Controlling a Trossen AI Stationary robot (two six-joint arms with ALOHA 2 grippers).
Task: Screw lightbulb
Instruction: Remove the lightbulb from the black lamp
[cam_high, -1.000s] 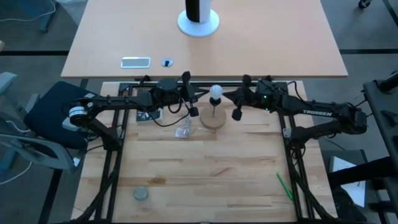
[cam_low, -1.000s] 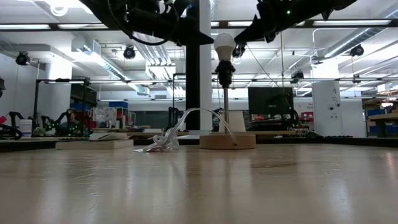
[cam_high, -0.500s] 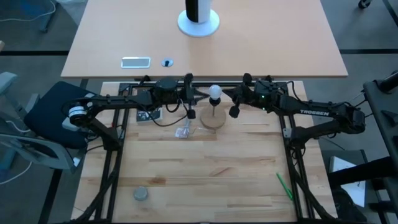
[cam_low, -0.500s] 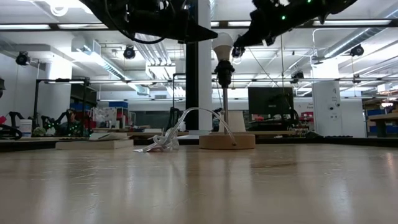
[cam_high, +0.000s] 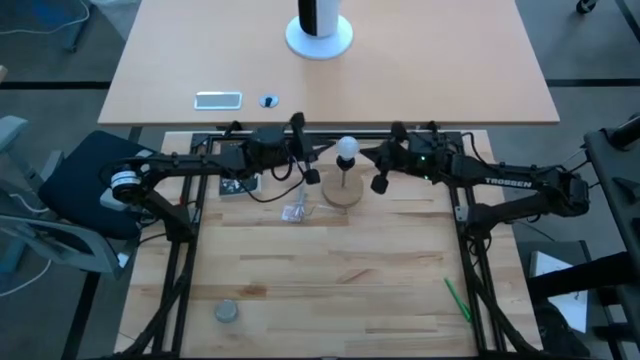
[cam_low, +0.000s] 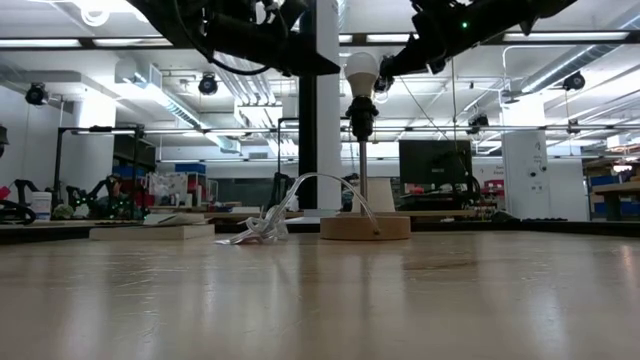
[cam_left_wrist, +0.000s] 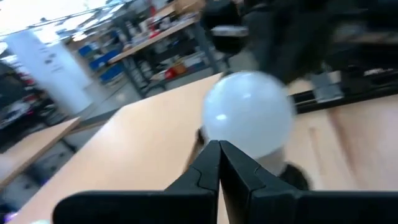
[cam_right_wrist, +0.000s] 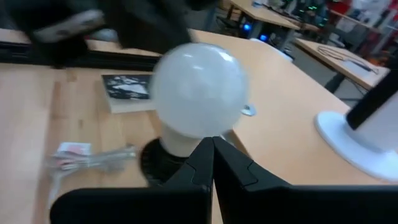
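The white frosted lightbulb sits upright by its base in the black socket, which stands on a thin stem above a round wooden disc at the table's far middle. My left gripper is shut, just left of the bulb and level with it; the bulb shows beyond its fingertips. My right gripper is shut, just right of the bulb. I see no contact.
A crumpled clear plastic wrapper lies left of the disc. A dark card lies under the left arm. A grey round piece lies near left, a green stick near right. A second table stands behind.
My right gripper has gone a little toward the bulb and then drawn back, ending a little lower than it was. The bulb stands as before on its socket.
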